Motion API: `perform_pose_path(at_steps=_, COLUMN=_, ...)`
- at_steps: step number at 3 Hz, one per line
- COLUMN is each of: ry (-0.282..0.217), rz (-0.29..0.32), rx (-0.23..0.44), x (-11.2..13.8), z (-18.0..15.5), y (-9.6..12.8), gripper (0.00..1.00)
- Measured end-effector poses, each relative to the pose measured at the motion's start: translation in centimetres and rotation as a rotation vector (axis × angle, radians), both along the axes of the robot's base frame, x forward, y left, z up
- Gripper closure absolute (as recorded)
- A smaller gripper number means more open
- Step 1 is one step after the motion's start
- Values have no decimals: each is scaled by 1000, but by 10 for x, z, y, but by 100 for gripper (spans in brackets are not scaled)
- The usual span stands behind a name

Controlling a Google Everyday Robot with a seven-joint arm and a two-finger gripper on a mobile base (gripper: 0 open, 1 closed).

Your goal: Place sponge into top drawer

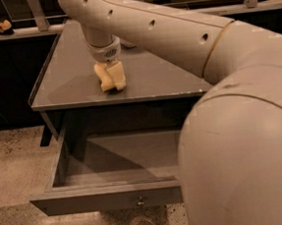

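My gripper (111,78) points straight down near the front edge of the grey tabletop (69,76), its pale-yellow tip at or just above the surface. The sponge does not show as a separate thing; it may be hidden at the gripper's tip. The top drawer (104,199) is pulled out below the table's front edge. Its round metal knob (140,201) is on the front panel, and the part of its inside that shows holds nothing. My arm hides the drawer's right part.
My large pale arm (231,126) fills the right side and crosses over the table's back. A small yellowish lump on a dark base (3,26) sits on a ledge at the far left. Speckled floor (17,160) lies left of the drawer.
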State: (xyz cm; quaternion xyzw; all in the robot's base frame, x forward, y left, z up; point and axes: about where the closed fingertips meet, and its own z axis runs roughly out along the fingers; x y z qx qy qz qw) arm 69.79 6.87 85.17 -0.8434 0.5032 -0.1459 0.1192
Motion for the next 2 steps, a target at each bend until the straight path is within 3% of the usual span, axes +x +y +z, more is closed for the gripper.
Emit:
perform_pose_path(at_steps=1, ry=-86, rz=-70, rx=-7, x=-41, z=22, y=-15, gripper=100)
perform_pose_path(at_steps=2, ry=-106, rz=-183, rx=-36, x=-95, z=2, y=-52, gripper=100)
